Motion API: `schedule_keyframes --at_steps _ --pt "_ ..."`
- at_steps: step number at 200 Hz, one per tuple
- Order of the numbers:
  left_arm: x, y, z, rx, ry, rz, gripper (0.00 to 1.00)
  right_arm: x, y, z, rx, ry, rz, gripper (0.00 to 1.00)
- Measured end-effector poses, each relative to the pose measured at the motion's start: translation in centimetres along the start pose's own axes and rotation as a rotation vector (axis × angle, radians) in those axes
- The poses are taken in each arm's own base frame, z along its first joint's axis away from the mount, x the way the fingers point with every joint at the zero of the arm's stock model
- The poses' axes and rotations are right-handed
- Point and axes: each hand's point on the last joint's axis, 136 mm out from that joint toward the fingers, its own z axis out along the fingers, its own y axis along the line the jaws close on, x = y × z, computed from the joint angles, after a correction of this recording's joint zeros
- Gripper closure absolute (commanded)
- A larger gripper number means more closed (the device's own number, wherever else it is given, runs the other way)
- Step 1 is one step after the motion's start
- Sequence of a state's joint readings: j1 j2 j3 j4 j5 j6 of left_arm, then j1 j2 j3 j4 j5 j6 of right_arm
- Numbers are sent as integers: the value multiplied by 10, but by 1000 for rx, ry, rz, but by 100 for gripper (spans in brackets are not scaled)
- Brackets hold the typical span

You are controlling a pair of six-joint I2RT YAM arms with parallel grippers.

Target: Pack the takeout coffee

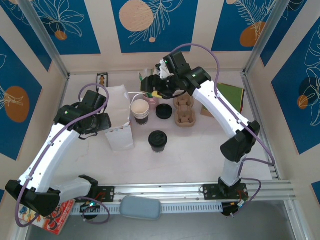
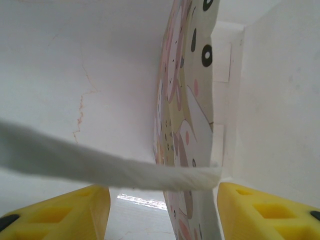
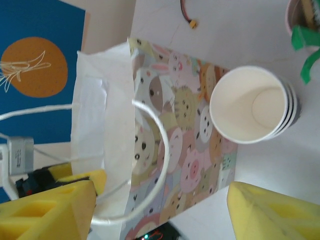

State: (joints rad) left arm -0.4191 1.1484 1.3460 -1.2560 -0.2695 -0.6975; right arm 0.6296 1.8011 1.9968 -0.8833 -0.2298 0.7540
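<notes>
The takeout coffee (image 1: 157,141), a small white cup with a black lid, stands upright on the table, right of the white paper bag (image 1: 120,125). My left gripper (image 1: 102,121) is at the bag's left side. In its wrist view the bag's animal-print wall (image 2: 185,100) and a rope handle (image 2: 100,170) run between the yellow fingers (image 2: 60,212), which stand apart without pinching. My right gripper (image 1: 154,82) hovers at the back of the table, open and holding nothing. It (image 3: 160,210) looks down on the bag (image 3: 100,100).
A stack of lidless cups (image 1: 140,111) (image 3: 250,105) stands just right of the bag. Beyond it lie a loose black lid (image 1: 164,111) and a brown cup carrier (image 1: 184,111). A green item (image 1: 231,94) sits at the back right.
</notes>
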Motion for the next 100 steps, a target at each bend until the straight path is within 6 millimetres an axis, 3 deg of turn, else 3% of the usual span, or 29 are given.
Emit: schedule_keyframes --at_steps 32,82,100 --pt "0 0 0 0 0 0 42 10 0 6 -28 46 32 30" --pt "1 0 1 -2 2 1 42 9 13 6 -91 53 42 47" --pt "1 0 1 -2 2 1 42 10 15 6 -98 58 47 49"
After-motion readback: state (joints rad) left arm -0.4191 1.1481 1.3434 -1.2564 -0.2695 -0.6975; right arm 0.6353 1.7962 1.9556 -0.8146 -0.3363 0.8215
